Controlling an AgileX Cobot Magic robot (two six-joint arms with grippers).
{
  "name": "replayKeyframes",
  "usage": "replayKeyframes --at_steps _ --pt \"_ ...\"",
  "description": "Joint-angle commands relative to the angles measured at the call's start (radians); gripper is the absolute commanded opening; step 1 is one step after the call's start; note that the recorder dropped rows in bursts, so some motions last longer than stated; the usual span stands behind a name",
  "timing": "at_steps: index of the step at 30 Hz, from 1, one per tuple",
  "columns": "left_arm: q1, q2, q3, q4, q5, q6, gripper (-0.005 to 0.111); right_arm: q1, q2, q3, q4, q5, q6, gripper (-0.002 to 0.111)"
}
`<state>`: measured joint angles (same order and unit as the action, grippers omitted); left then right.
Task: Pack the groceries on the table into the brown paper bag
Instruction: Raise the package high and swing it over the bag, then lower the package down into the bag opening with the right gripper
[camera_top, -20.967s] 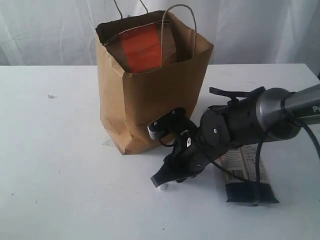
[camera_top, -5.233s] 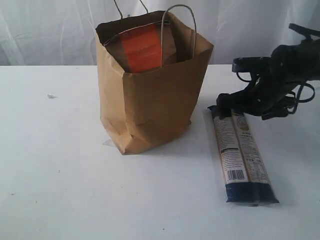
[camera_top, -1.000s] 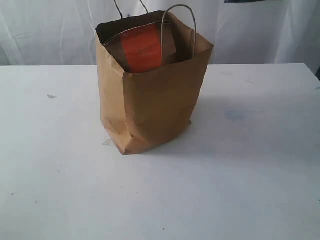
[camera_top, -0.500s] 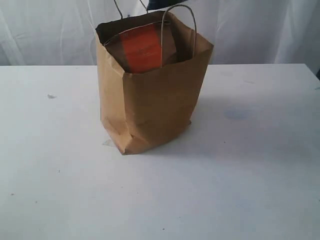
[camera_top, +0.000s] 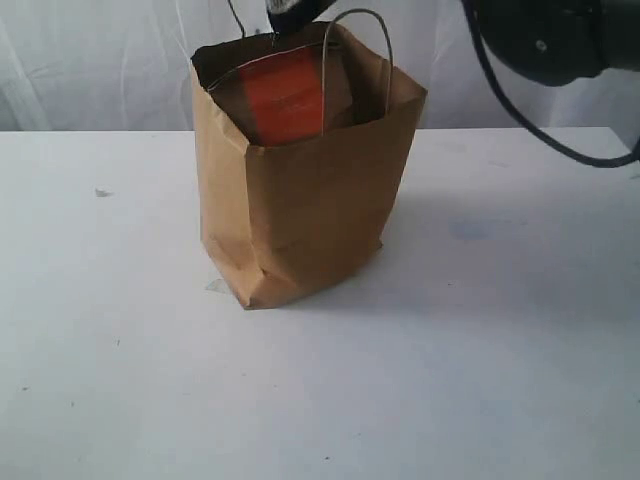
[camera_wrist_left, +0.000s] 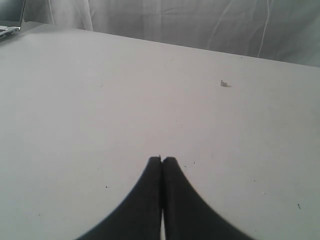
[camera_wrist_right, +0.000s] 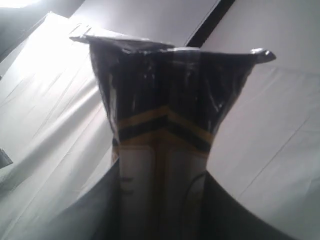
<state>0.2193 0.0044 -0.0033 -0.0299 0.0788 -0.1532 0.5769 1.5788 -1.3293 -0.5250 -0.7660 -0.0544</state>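
The brown paper bag (camera_top: 305, 190) stands upright and open on the white table (camera_top: 480, 350). Inside it leans the brown pouch with the orange label (camera_top: 285, 95). The dark end of the long pasta packet (camera_top: 295, 12) hangs just above the bag's back rim. In the right wrist view the packet (camera_wrist_right: 165, 125) sits between the fingers of my right gripper (camera_wrist_right: 160, 200), which is shut on it. My right arm (camera_top: 545, 35) fills the top right of the exterior view. My left gripper (camera_wrist_left: 162, 161) is shut and empty over bare table. No other groceries show.
The bag's twisted cord handles (camera_top: 385, 60) stand up beside the packet's end. A small white crumb (camera_top: 103, 193) lies on the table at the far left, also visible as a crumb (camera_wrist_left: 224, 83) ahead of the left gripper. A white curtain hangs behind.
The pasta packet that lay on the table right of the bag is now off the table. Its dark end has moved down over the bag's mouth, and the right arm has come into view.
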Motion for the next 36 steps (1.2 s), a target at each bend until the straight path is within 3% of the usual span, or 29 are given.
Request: replayKeyframes --at_steps 1,3,19,26,36 --pt "-0.003 -0.004 0.003 0.003 -0.003 0.0 0.0 0.0 0.032 -0.023 0.041 -0.073 -0.072 0.0" --pt "-0.003 -0.004 0.003 0.003 -0.003 0.0 0.0 0.0 0.06 -0.023 0.094 -0.066 -0.158 0.0" --pt "-0.003 -0.004 0.003 0.003 -0.003 0.0 0.0 0.0 0.262 -0.023 0.271 -0.182 -0.287 0.0" --pt "-0.003 -0.004 0.003 0.003 -0.003 0.0 0.0 0.0 0.307 -0.025 0.283 -0.172 -0.314 0.0" --pt "-0.003 -0.004 0.003 0.003 -0.003 0.0 0.0 0.0 0.339 -0.025 0.442 -0.111 -0.316 0.003"
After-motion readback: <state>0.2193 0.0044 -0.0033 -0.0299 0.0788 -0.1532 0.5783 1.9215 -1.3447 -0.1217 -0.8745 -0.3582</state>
